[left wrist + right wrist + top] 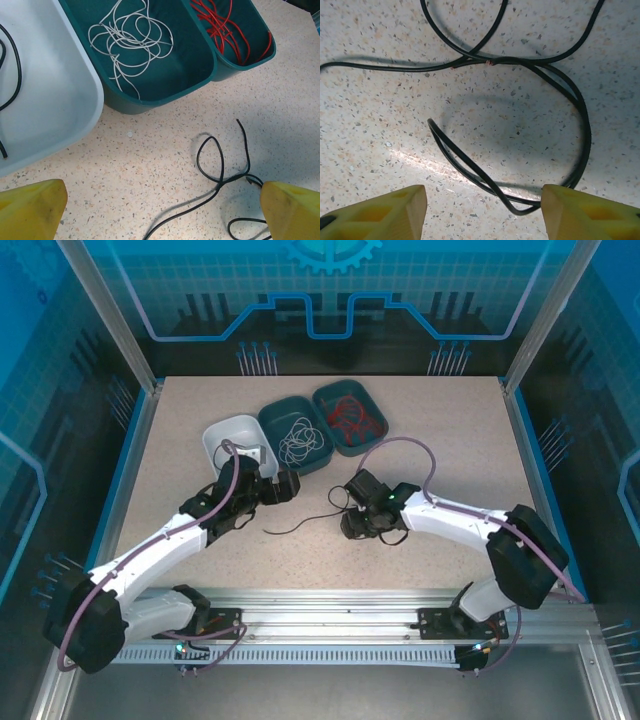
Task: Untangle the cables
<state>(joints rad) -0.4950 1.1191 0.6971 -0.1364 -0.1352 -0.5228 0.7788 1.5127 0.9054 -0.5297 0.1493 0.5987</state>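
Top view first: the bench (450,440) carries three tubs in a row toward twelve o'clock; a white tub (222,435) at eleven, a middle teal tub (275,415) with the whitish cables (300,443) in it, and an end teal tub (372,400) at one o'clock with the red cables (350,420); a black cable (300,525) lies loose at the bench's centre, between the two arms; the left arm (170,540) reaches in from seven o'clock, the right arm (450,515) from four, its head over the cable's tangled end.

Left wrist view now: the left fingers (30,212) stand wide apart at seven and five o'clock, holding nothing; the black cable's loops sit on the bench at four to five o'clock, just beside one finger; a second black cable (17,75) lies in the white tub at nine; whitish cables at twelve, red at one.

Right wrist view: the right fingers (380,215) are partway apart, clamped on nothing; the black cable curls between them, its doubled bend at five o'clock right against one finger, touching or not I cannot tell; its strands cross at twelve.
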